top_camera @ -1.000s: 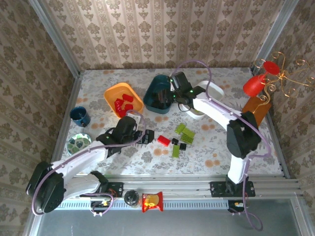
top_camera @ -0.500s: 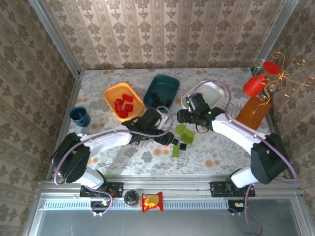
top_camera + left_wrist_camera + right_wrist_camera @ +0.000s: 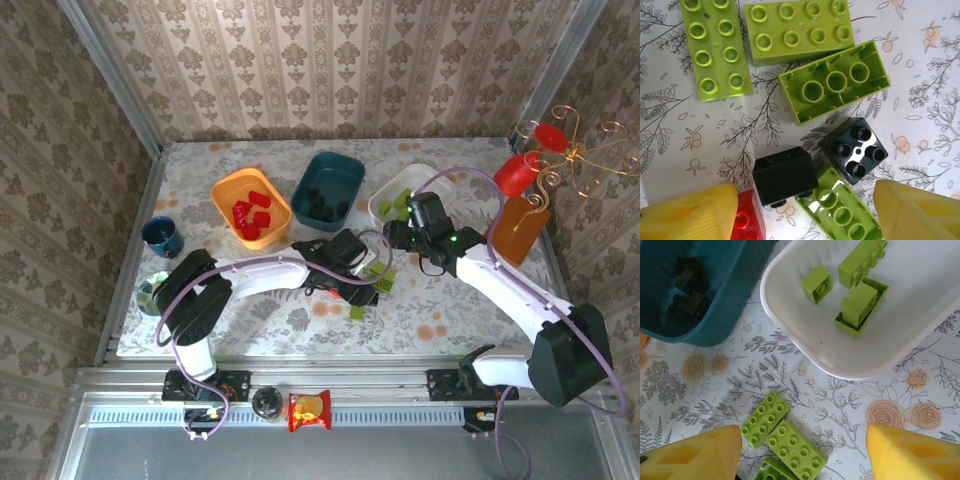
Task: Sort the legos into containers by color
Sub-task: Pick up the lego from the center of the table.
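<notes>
My left gripper hangs low over a cluster of loose legos. It is open, and between its yellow fingertips lie a black brick and an upturned green brick. A red brick sits by the left finger and a studded black brick lies just beyond. My right gripper is open above two green bricks, near the white bin, which holds four green bricks. The teal bin holds black bricks and the orange bin holds red ones.
A dark blue cup and a patterned bowl stand at the left edge. A red ornament and a wooden block stand at the right. One green brick lies nearer the front, and a snack packet sits on the rail.
My left gripper has swung right over the loose cluster and its jaws have narrowed. My right arm has moved from the teal bin towards the near right, over the green bricks.
</notes>
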Tool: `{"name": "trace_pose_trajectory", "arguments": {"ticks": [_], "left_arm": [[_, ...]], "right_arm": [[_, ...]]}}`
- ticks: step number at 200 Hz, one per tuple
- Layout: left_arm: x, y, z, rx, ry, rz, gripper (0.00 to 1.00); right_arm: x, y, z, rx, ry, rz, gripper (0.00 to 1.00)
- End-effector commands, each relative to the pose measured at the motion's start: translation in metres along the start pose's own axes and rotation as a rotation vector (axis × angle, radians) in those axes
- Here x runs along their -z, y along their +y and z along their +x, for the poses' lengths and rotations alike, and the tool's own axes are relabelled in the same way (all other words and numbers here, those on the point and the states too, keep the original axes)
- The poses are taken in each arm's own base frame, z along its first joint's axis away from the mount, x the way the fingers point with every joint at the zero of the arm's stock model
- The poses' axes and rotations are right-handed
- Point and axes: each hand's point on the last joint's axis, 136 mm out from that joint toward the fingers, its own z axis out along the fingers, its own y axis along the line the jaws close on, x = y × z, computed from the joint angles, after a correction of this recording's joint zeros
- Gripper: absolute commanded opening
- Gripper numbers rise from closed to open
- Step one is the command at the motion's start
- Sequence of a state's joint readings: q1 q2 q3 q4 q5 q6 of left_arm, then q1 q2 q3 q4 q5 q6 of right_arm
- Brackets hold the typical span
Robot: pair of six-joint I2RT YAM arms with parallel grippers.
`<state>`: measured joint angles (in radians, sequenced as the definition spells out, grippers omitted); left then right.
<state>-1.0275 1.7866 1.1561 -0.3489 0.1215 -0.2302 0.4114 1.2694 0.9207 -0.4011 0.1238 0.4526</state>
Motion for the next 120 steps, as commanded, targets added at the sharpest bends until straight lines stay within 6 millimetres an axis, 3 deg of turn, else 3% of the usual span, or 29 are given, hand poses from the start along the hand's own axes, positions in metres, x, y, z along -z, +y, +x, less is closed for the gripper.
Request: {"name": "trace_pose_trajectory", "arguments": {"ticks": [1, 73, 120], "left_arm": [[-0.004, 0.005, 0.005, -0.04, 0.043, -0.058, 0.71], [-0.021, 0.015, 0.006, -0.059, 0.076, -0.122, 0.62], [-0.024, 0.014, 0.004, -0.059, 0.069, -0.114, 0.52]], "right_arm": [[0.007, -0.009, 0.002, -0.018, -0.005, 0.024, 0.68], [0.012, -0.011, 0.0, -0.028, -0.012, 0.01, 0.68], [0.012, -0.013, 0.0, -0.031, -0.013, 0.016, 0.69]]}}
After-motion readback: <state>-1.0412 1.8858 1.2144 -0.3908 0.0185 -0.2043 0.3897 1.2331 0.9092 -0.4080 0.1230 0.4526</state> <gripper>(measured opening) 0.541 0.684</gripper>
